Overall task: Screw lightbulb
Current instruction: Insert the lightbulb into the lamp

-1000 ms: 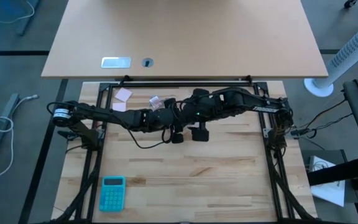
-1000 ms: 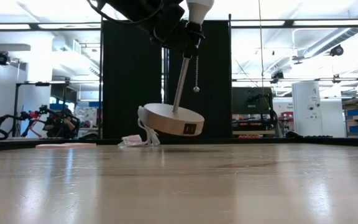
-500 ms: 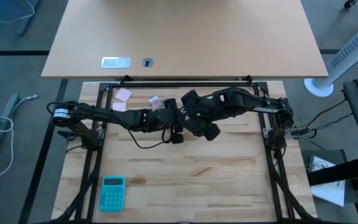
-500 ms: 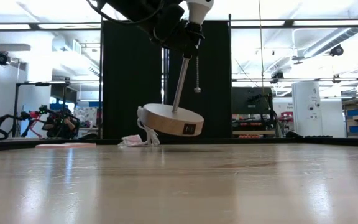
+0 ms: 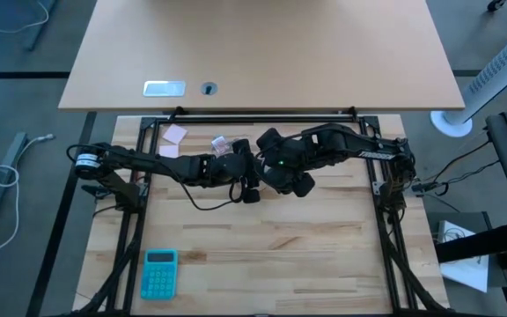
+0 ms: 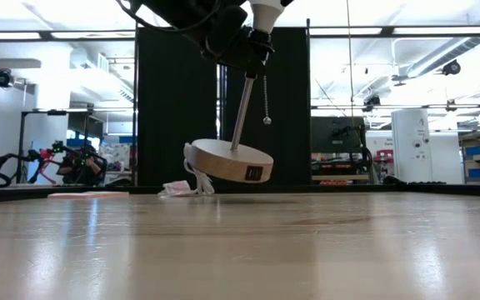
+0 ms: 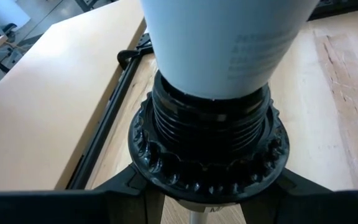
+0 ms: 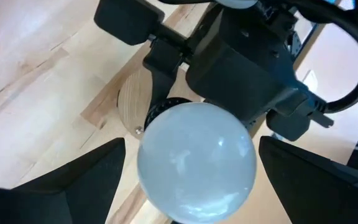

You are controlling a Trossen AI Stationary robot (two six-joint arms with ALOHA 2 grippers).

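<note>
Your right gripper [image 8: 191,180] stands wide, fingers clear either side of one lightbulb [image 8: 196,163], seated in the one black socket [image 7: 208,140]. Left gripper [image 7: 197,199] clamps that socket's base. One wooden disc [image 6: 228,160] hangs tilted below it.

Robotics lab or workshop. Open hall with ceiling strip lights [image 6: 48,35], black partition panel [image 6: 177,108], equipment racks and a monitor [image 6: 337,133] behind the wooden table [image 6: 240,246]; metal rig frame [image 5: 262,115] bolted around it.
</note>
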